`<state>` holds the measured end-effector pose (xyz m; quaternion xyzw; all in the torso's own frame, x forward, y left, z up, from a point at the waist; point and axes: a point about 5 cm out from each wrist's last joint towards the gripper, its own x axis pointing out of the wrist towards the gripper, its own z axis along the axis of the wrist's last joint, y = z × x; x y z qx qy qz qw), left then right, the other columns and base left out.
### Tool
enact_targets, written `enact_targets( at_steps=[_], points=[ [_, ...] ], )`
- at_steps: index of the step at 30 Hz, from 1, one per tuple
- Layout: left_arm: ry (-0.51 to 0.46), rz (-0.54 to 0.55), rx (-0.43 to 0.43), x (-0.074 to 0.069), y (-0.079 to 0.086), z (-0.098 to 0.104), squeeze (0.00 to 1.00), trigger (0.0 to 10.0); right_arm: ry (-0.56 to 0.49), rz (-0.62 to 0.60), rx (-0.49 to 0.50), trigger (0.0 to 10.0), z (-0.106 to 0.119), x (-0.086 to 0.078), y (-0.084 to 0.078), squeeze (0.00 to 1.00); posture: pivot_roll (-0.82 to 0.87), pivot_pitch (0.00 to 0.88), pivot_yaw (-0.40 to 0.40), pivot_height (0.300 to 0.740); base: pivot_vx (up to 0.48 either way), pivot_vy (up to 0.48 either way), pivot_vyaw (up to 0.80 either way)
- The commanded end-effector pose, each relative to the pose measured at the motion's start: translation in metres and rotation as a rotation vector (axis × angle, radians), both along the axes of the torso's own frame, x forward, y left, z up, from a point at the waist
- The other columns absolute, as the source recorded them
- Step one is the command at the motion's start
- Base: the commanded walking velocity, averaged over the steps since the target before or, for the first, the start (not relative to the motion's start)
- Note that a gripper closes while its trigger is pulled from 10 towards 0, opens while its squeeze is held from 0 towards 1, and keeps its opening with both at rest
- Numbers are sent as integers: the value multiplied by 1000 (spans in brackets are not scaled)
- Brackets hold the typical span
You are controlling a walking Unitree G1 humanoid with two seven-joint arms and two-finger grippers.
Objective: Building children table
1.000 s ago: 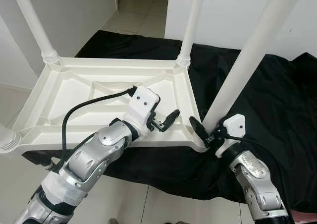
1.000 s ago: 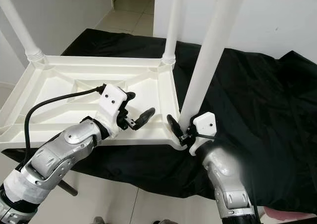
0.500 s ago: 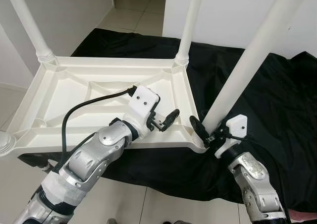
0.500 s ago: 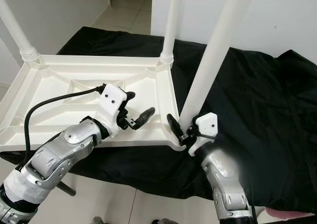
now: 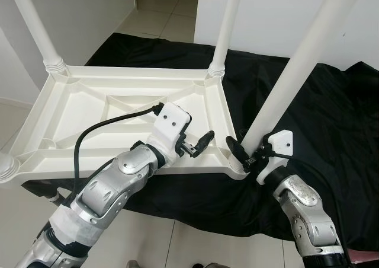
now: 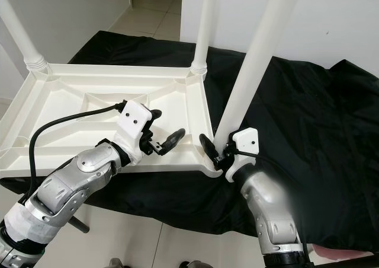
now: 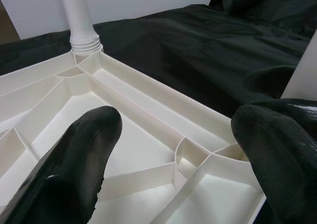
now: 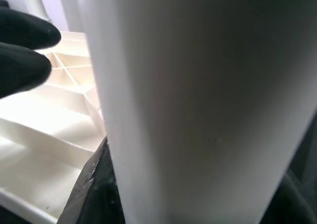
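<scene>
A white plastic table (image 5: 89, 111) lies upside down on a black cloth (image 5: 337, 114), its ribbed underside facing up. Legs stand in the far left corner (image 5: 37, 28) and the far right corner (image 5: 226, 25). A third leg (image 5: 293, 66) rises from the near right corner socket (image 5: 238, 168), leaning right. My right gripper (image 5: 247, 152) is shut on that leg's base; one black finger (image 5: 235, 147) shows beside it. My left gripper (image 5: 195, 143) hovers open just above the table's near right rim, its fingers (image 7: 74, 169) spread over the ribs.
The near left corner's leg base (image 5: 5, 167) pokes in at the frame edge. The cloth hangs over the support's front edge above a tiled floor (image 5: 160, 244). White walls stand behind, and a tiled hallway (image 5: 169, 10) opens at the far middle.
My right wrist has shifted slightly against the near right leg, which still leans right. The left gripper holds its place, still open. The camera shifted a little.
</scene>
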<state>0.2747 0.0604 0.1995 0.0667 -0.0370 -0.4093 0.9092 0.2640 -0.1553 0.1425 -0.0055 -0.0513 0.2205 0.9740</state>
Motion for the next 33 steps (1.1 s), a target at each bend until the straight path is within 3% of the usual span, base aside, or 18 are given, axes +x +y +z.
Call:
enact_targets(
  at_steps=[1, 6, 10, 13, 18, 33],
  points=[
    [6, -183, 41, -8, -7, -2, 0, 10000, 213, -77, -15, 10000, -46, -10, 0, 0, -1, 148, -16, 740, 0, 0, 0],
    [8, -184, 40, -9, -7, -3, 0, 10000, 186, -184, 54, 10000, -40, -8, 6, 0, -2, 147, -18, 740, 0, 0, 0],
    [11, -189, 44, -9, -8, -5, 0, 10000, 185, -368, 101, 10000, -37, -5, 9, 0, -2, 144, -21, 740, 0, 0, 0],
    [11, -189, 44, -9, -8, -5, 0, 10000, 185, -368, 101, 10000, -37, -5, 9, 0, -2, 144, -21, 740, 0, 0, 0],
    [35, -227, 57, -15, -11, -13, 0, 10000, 171, -620, 134, 10000, -29, 1, 14, 0, -3, 130, -33, 740, 0, 0, 0],
    [55, -267, 66, -19, -13, -21, 0, 10000, 92, -632, 130, 10000, -20, 1, 12, 0, -12, 106, -31, 740, 0, 0, 0]
  ],
)
